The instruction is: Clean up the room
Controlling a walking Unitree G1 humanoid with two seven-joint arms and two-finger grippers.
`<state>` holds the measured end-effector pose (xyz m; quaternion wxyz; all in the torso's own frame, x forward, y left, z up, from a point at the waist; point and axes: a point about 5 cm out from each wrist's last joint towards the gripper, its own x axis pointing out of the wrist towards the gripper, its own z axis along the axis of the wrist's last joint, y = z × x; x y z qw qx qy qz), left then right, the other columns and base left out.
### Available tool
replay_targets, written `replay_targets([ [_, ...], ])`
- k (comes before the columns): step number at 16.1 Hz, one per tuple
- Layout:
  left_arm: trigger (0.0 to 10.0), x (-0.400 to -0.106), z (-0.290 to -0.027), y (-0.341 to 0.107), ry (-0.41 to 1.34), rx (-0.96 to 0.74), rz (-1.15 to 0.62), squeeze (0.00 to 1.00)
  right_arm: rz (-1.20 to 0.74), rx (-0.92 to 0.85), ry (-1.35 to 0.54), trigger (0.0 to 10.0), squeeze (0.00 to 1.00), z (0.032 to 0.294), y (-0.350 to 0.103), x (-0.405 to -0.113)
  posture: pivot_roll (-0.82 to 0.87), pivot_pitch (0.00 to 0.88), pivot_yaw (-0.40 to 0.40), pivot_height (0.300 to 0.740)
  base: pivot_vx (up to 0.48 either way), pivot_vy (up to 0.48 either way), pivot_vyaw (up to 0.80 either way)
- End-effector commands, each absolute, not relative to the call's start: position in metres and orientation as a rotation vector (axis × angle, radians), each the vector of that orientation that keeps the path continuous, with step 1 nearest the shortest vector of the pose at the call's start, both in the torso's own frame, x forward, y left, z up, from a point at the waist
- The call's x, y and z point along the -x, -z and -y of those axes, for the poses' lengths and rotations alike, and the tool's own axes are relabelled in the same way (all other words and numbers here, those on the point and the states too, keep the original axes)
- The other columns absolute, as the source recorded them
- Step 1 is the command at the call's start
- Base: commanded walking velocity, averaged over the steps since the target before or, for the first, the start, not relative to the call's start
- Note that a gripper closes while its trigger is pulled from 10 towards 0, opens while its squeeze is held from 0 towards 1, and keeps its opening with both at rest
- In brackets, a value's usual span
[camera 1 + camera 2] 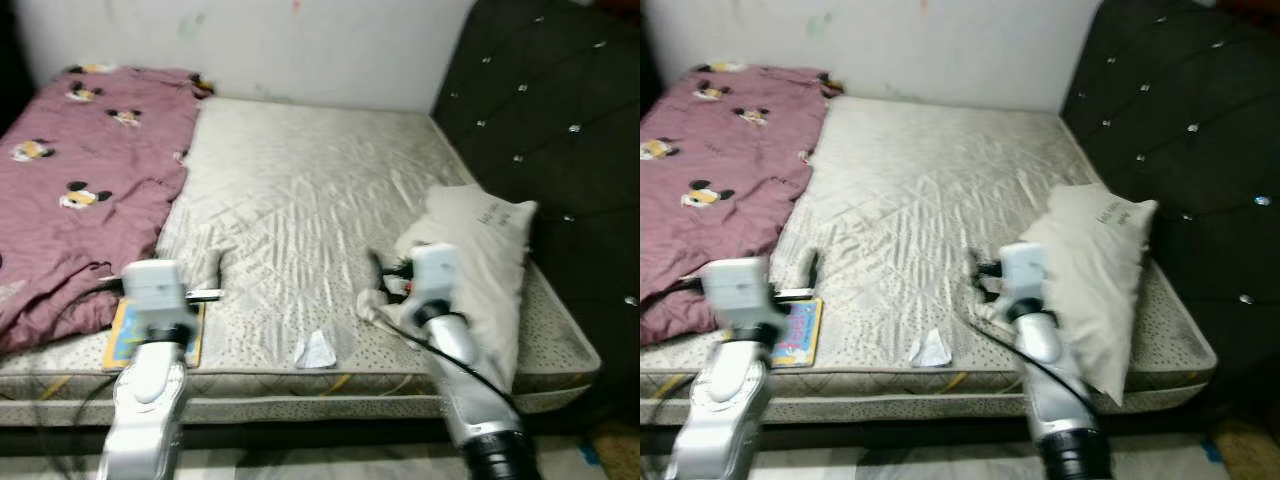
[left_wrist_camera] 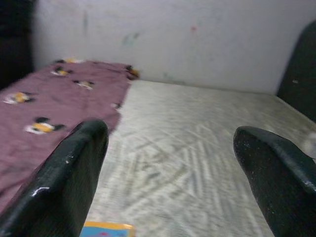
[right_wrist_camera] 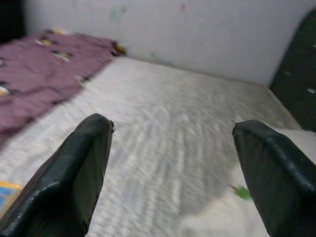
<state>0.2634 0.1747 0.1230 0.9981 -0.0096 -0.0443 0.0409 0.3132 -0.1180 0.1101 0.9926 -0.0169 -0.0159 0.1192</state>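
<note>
I had both arms raised over the mattress's (image 1: 300, 200) near edge, fingers spread wide and empty. The book (image 1: 130, 340) lay flat at the near left corner, just under my left gripper (image 2: 168, 163); my right gripper (image 3: 170, 168) hovered beside the pillow (image 1: 480, 270).

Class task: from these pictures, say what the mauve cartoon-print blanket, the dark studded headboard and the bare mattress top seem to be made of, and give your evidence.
Mauve cartoon-print blanket: soft woven or fleece cloth, matte; it drapes in loose folds.
Dark studded headboard: padded upholstery, perhaps velvet or faux leather; tufted dimples with shiny studs.
Bare mattress top: quilted fabric with a slight satin sheen; stitched diamond lines catch the light.
</note>
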Motion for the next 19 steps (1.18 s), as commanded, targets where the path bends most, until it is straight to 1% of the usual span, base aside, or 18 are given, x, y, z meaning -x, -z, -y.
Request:
replay_targets([
  [1, 10.0, -0.263, -0.165, -0.126, -0.055, 0.028, 0.101, 0.00, 0.056, 0.030, -0.215, 10.0, 0.00, 0.128, -0.118, -0.317, 0.01, 0.062, -0.082, 0.740, 0.000, 0.000, 0.00],
  [2, 10.0, -0.263, -0.165, -0.126, -0.052, 0.032, 0.101, 0.00, 0.056, 0.031, -0.215, 10.0, 0.00, 0.128, -0.118, -0.316, 0.01, 0.062, -0.082, 0.740, 0.000, 0.000, 0.00],
  [3, 10.0, -0.263, -0.164, -0.123, -0.036, 0.075, 0.092, 0.00, 0.054, 0.028, -0.216, 10.0, 0.00, 0.128, -0.118, -0.316, 0.01, 0.064, -0.081, 0.740, 0.000, 0.000, 0.00],
  [6, 10.0, -0.263, -0.168, -0.120, -0.066, 0.065, 0.073, 0.00, 0.053, 0.019, -0.216, 10.0, 0.00, 0.129, -0.118, -0.315, 0.00, 0.069, -0.081, 0.740, 0.000, 0.000, 0.00],
  [7, 10.0, -0.264, -0.170, -0.121, -0.069, 0.031, 0.101, 0.00, 0.052, 0.018, -0.215, 10.0, 0.00, 0.129, -0.118, -0.315, 0.00, 0.069, -0.081, 0.740, 0.000, 0.000, 0.00],
  [8, 10.0, -0.264, -0.170, -0.123, 0.001, -0.002, 0.137, 0.00, 0.052, 0.016, -0.215, 10.0, 0.00, 0.129, -0.118, -0.315, 0.00, 0.069, -0.081, 0.740, 0.000, 0.000, 0.00],
  [9, 10.0, -0.262, -0.172, -0.125, 0.001, -0.020, 0.150, 0.00, 0.051, 0.016, -0.216, 10.0, 0.00, 0.130, -0.118, -0.315, 0.00, 0.069, -0.081, 0.740, 0.000, 0.000, 0.00],
  [10, 10.0, -0.262, -0.177, -0.129, -0.045, -0.084, 0.205, 0.00, 0.051, 0.015, -0.215, 10.0, 0.00, 0.130, -0.118, -0.315, 0.00, 0.069, -0.081, 0.740, 0.000, 0.000, 0.00],
  [11, 10.0, -0.260, -0.178, -0.132, -0.027, -0.129, 0.243, 0.00, 0.051, 0.013, -0.210, 10.0, 0.00, 0.131, -0.119, -0.315, 0.00, 0.074, -0.085, 0.740, 0.000, 0.000, 0.00],
  [12, 10.0, -0.260, -0.181, -0.127, -0.061, -0.097, 0.187, 0.00, 0.050, 0.009, -0.204, 10.0, 0.00, 0.132, -0.118, -0.315, 0.00, 0.074, -0.085, 0.740, 0.000, 0.000, 0.00],
  [13, 10.0, -0.262, -0.183, -0.127, -0.080, -0.127, 0.189, 0.00, 0.050, 0.009, -0.202, 10.0, 0.00, 0.133, -0.118, -0.315, 0.00, 0.074, -0.085, 0.740, 0.000, 0.000, 0.00],
  [15, 10.0, -0.268, -0.191, -0.120, -0.224, -0.198, 0.092, 0.00, 0.052, 0.012, -0.200, 10.0, 0.00, 0.133, -0.119, -0.315, 0.00, 0.075, -0.086, 0.740, 0.000, 0.000, 0.00],
  [16, 10.0, -0.269, -0.190, -0.119, -0.195, -0.196, 0.088, 0.00, 0.054, 0.016, -0.198, 10.0, 0.00, 0.134, -0.119, -0.315, 0.00, 0.075, -0.087, 0.740, 0.000, 0.000, 0.00],
  [17, 10.0, -0.269, -0.183, -0.122, -0.008, -0.215, 0.142, 0.00, 0.057, 0.024, -0.195, 10.0, 0.00, 0.134, -0.119, -0.316, 0.00, 0.074, -0.087, 0.740, 0.000, 0.000, 0.00],
  [19, 10.0, -0.267, -0.188, -0.119, -0.110, -0.120, 0.142, 0.00, 0.066, 0.044, -0.174, 10.0, 0.00, 0.136, -0.121, -0.316, 0.00, 0.067, -0.088, 0.740, 0.000, 0.000, 0.00],
])
